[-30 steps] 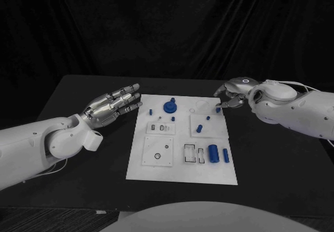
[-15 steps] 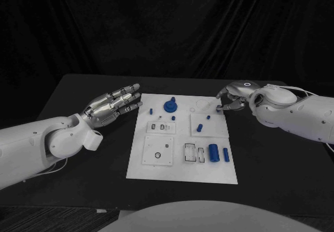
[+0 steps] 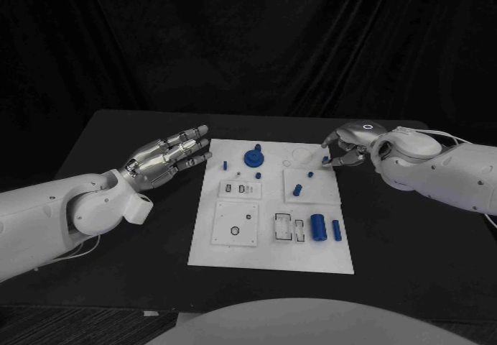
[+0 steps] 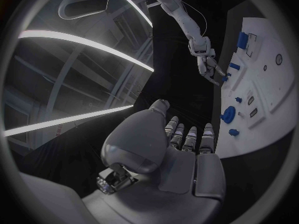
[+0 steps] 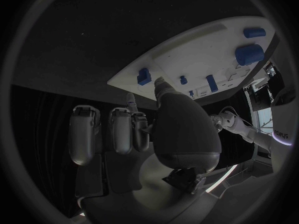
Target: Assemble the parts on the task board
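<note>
While the white task board [image 3: 271, 215] lies in the middle of the black counter [image 3: 124, 129], the left robot hand [image 3: 168, 155] is seen in the head view just beside the board's far left corner, with its fingers stretched out, apart and holding nothing. The right robot hand [image 3: 344, 147] is seen at the board's far right corner, its fingers curled downward towards a small blue part [image 3: 325, 162] at that edge. Whether that part is pinched or merely touched cannot be told from the head view.

Several blue parts are shown on the board from above: a round knobbed piece [image 3: 253, 157] at the far end, a short peg [image 3: 297, 190] near the middle, and a thick cylinder [image 3: 318, 226] beside a thin one [image 3: 335, 230] towards the near right.

From the left wrist view, the left robot hand's open palm [image 4: 168, 159] is confirmed empty, and the right robot hand [image 4: 209, 64] is seen across the board [image 4: 268, 99] with its fingertips at a blue part [image 4: 233, 65] on the board's edge.

From the right wrist view, the right robot hand [image 5: 149, 129] is seen from behind, with the thumb tip reaching a blue block [image 5: 144, 76] at the board's [image 5: 187, 50] rim while the other fingers hang short of it; contact cannot be judged.
</note>
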Robot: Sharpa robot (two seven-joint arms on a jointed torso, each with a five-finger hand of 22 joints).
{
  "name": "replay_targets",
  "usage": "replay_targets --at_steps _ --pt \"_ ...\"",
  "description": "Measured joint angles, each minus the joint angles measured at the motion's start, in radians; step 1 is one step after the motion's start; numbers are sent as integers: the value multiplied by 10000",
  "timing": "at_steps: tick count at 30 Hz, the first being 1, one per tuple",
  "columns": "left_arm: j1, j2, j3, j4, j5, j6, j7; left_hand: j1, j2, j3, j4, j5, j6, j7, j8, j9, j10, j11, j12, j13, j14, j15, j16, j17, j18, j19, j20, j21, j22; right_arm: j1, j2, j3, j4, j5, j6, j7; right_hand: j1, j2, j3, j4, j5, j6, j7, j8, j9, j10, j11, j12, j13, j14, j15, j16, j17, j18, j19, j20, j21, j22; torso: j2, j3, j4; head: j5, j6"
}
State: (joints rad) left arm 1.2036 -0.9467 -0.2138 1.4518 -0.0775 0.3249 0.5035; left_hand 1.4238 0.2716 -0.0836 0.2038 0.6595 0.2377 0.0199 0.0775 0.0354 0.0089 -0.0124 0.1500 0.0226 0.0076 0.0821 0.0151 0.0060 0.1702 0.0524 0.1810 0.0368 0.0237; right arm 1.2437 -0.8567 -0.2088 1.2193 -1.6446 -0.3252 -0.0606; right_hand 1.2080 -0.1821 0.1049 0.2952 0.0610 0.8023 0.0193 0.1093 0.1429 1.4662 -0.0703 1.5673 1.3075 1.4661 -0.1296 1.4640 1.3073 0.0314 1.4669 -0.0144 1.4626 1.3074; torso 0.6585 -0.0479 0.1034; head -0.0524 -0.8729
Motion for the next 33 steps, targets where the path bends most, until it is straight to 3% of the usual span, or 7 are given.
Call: replay_targets --at_steps 8,13,15,21,28,33 --pt "-15 0 0 -22 0 20 -46 0 0 0 0 0 0 0 0 -1 0 0 0 -1 0 0 0 0 1 38 38 0 -1 -13 -14 0 7 0 -2 91 -423 -206 -194 27 -40 0 0 0 55 0 0 0 -1 0 0 0 0 -1 0 1 0 0 -4 -6 -1 10 0" --pt "-25 2 0 -31 0 29 -76 0 0 28 -27 38 0 0 0 -1 0 0 0 -1 0 0 0 0 1 38 38 0 -1 -25 -34 1 16 0 6 149 -418 -201 -220 0 -37 0 0 46 82 0 0 0 -1 0 0 37 0 -1 0 1 0 -1 -5 -4 -6 14 0" --pt "-26 4 0 -34 0 33 -85 0 0 27 -27 38 0 0 0 -1 0 0 -1 -1 0 0 0 0 0 38 38 0 -1 -30 -41 1 19 0 12 165 -217 -62 -161 -3 120 0 0 47 123 0 0 0 -1 0 0 37 0 0 0 1 0 -1 -5 -2 -7 14 4" --pt "-32 9 0 -42 0 49 -111 0 0 27 -27 38 -36 36 0 -1 0 0 0 -1 0 0 0 0 1 38 37 0 -1 -48 -54 1 25 -1 29 206 -45 -142 -148 -15 77 0 0 79 166 0 0 0 -1 0 0 37 0 -1 0 0 0 6 -5 1 -7 19 5" --pt "-37 13 0 -49 0 66 -143 0 0 55 -54 37 -36 36 0 -2 0 0 -1 -1 0 0 0 0 0 38 37 0 -1 -68 -55 1 30 -1 42 227 794 92 27 -52 1289 108 2 242 400 0 0 0 -2 0 0 82 0 1 0 1 0 7 -4 0 -7 22 6" --pt "-40 21 0 -58 -1 85 -173 0 0 54 -54 37 -36 35 0 -2 -1 0 -1 -1 0 0 0 0 0 38 37 0 -1 -76 -51 0 32 -1 55 227 1009 137 59 -83 1396 189 2 340 514 0 0 0 -2 0 0 82 0 0 0 1 0 6 0 0 -4 11 6"
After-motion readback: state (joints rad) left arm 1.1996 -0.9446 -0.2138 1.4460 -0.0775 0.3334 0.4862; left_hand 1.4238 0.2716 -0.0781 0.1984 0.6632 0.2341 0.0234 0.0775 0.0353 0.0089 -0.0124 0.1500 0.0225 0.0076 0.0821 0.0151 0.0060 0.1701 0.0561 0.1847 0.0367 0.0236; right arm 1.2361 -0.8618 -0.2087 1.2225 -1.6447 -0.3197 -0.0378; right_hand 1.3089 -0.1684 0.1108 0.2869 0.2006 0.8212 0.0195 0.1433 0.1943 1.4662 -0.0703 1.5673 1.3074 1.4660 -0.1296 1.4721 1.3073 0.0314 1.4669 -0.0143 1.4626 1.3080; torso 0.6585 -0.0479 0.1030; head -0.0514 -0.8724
